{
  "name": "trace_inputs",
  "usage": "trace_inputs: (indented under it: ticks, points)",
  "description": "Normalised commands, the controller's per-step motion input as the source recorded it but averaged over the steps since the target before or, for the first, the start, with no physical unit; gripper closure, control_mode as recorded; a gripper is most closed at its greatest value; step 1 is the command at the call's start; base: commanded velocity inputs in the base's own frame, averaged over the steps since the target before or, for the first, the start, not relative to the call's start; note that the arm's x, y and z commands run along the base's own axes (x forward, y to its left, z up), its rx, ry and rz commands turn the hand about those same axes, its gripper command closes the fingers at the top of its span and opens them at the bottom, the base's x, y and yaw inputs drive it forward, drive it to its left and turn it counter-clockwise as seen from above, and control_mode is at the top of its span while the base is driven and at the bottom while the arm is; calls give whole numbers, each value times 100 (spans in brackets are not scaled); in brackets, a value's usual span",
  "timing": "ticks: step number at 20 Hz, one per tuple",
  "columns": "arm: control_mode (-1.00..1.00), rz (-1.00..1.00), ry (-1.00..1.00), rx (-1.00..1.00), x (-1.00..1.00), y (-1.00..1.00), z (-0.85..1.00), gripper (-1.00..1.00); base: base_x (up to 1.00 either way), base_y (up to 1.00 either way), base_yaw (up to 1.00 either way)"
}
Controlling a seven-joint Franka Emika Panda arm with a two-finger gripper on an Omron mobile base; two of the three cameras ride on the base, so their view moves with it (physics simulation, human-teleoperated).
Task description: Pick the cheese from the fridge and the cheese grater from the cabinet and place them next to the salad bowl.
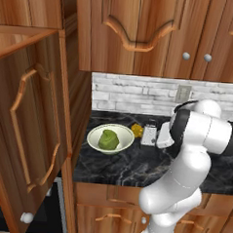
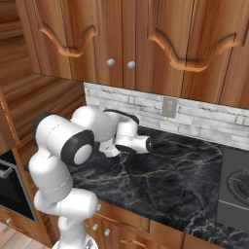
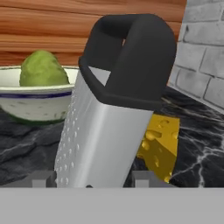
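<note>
The cheese grater (image 1: 148,133) (image 3: 105,131), pale silver with a dark top handle, stands tilted on the black marble counter (image 1: 120,167). Just behind it on its left lies the yellow holed cheese (image 1: 136,129) (image 3: 162,144). Further left sits the white salad bowl (image 1: 94,135) (image 3: 35,103) with its green lump (image 1: 108,139). My gripper (image 1: 156,136) (image 3: 94,178) reaches in from the right. It is open, a finger tip on each side of the grater's base with a slight gap. The cabinet door (image 1: 34,133) hangs open at the left. The fridge is out of view.
A grey brick backsplash with an outlet (image 1: 184,93) runs behind the counter. Cupboards with two silver knobs (image 1: 196,57) hang overhead. A stove top (image 2: 236,187) lies at the counter's right end. A dark oven (image 1: 54,212) sits low on the left.
</note>
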Motion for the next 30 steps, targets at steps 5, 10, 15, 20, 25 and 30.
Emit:
trace_inputs:
  ticks: [5,10,15,20,25,30]
  points:
    - [-100,2,0,0,-2,2,0,100,0,0,0]
    - [-100,8,-11,0,-13,10,0,100,0,0,0]
    - [-100,8,-21,0,-15,4,0,100,0,0,0]
    - [-100,4,-14,0,-2,0,0,100,0,0,0]
    - [-100,0,0,0,0,1,0,100,0,0,0]
    - [-100,0,1,0,1,0,0,100,0,0,0]
